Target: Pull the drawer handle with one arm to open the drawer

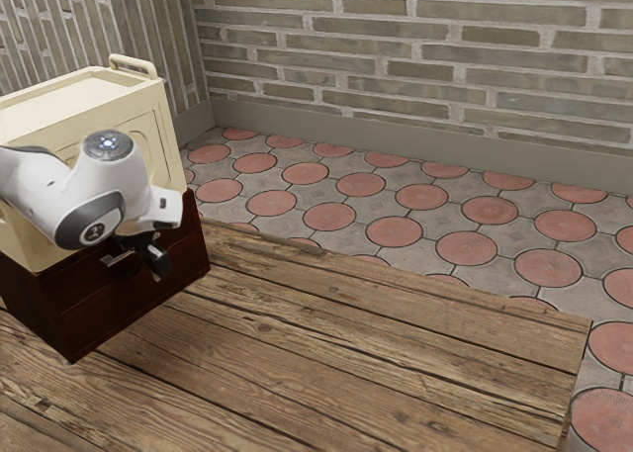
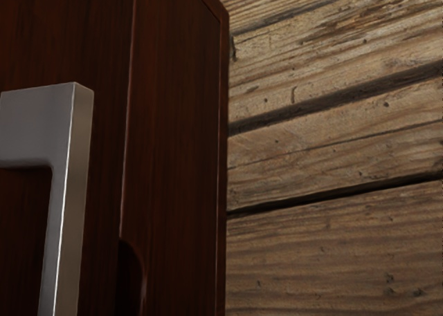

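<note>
One squared bar handle (image 2: 73, 191), smooth silver-grey metal with flat faces and a right-angled corner, projects from the front of a dark reddish-brown wooden drawer unit (image 1: 109, 314). Fine grain runs across the wood; a narrow seam and a rounded recess lie beside the handle. The unit rests on a brown plank table (image 1: 326, 343) at the exterior view's left, beneath a cream case (image 1: 54, 106) with a carrying grip on its top. My black two-finger gripper (image 1: 152, 257), mounted on the white arm (image 1: 89, 210), is positioned at the drawer front, near the handle. Finger state: I cannot determine it.
</note>
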Robot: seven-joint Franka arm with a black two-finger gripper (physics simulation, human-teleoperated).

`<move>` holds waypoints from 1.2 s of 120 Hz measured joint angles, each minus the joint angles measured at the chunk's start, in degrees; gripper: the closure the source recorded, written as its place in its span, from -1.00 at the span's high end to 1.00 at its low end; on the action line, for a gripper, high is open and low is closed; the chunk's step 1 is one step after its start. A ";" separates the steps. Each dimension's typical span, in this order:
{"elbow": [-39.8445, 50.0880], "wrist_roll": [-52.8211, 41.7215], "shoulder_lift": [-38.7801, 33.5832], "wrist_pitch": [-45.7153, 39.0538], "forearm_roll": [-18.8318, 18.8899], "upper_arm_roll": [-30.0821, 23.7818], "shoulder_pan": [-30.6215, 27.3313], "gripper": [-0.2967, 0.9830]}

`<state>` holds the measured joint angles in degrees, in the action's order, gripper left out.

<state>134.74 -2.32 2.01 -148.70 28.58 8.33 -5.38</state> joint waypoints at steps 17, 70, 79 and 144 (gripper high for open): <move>0.15 0.09 -0.14 -0.01 -0.03 -0.51 -0.44 0.53; 2.23 0.59 -3.49 0.28 -0.04 -4.78 -2.81 0.51; 2.34 0.71 -3.61 0.27 -0.03 -4.91 -1.74 0.52; 2.25 1.44 -4.74 1.39 -0.10 -4.29 -0.75 0.53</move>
<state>136.99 -0.87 -2.73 -147.31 28.48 4.04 -6.13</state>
